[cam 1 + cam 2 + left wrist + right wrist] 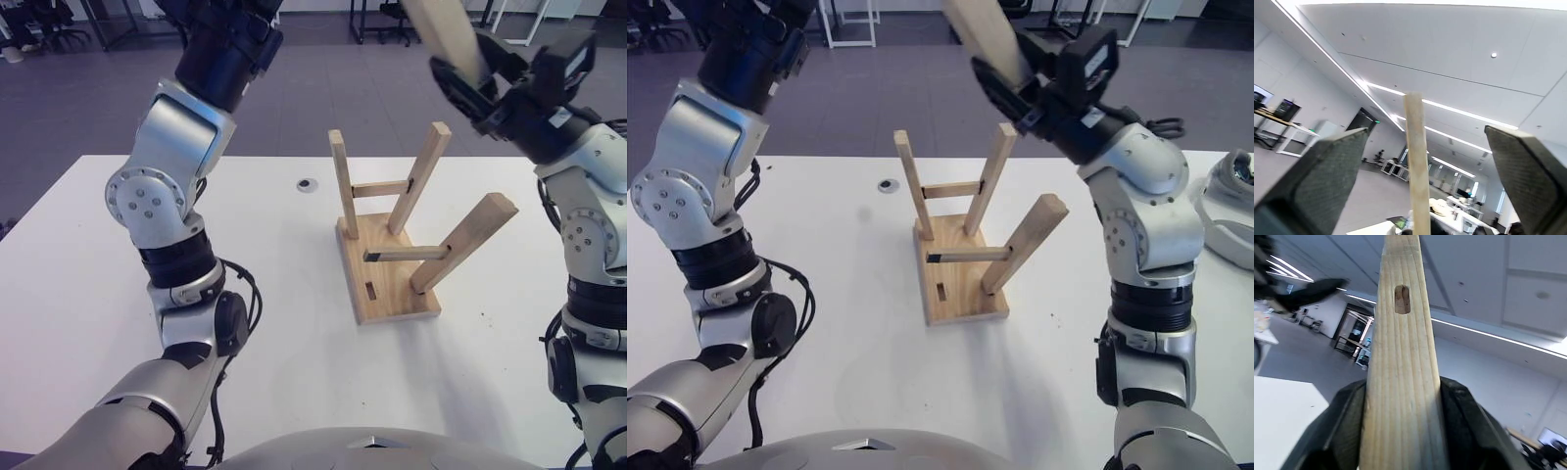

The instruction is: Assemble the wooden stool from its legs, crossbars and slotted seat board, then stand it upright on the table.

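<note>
The partly built stool lies upside down in the middle of the white table [88, 255]. Its slotted seat board [392, 294] is flat on the table, and three legs [343, 181] stick up from it, the back two joined by a crossbar, the other holding a crossbar with a free end. One open slot [370, 290] shows near the board's front corner. High above the table's far right, my right gripper [470, 73] is shut on a loose wooden leg [1400, 357] with a mortise hole in its side. My left arm is raised at the left, and its gripper [1424, 131] is open, a pale wooden stick [1416, 161] showing between its fingers [1332, 171].
A small dark grommet [308, 184] sits in the tabletop behind the stool. A grey-white object [1229, 206] lies at the table's right edge. Bare table surrounds the stool on the left and front. Office furniture stands on the floor beyond the table.
</note>
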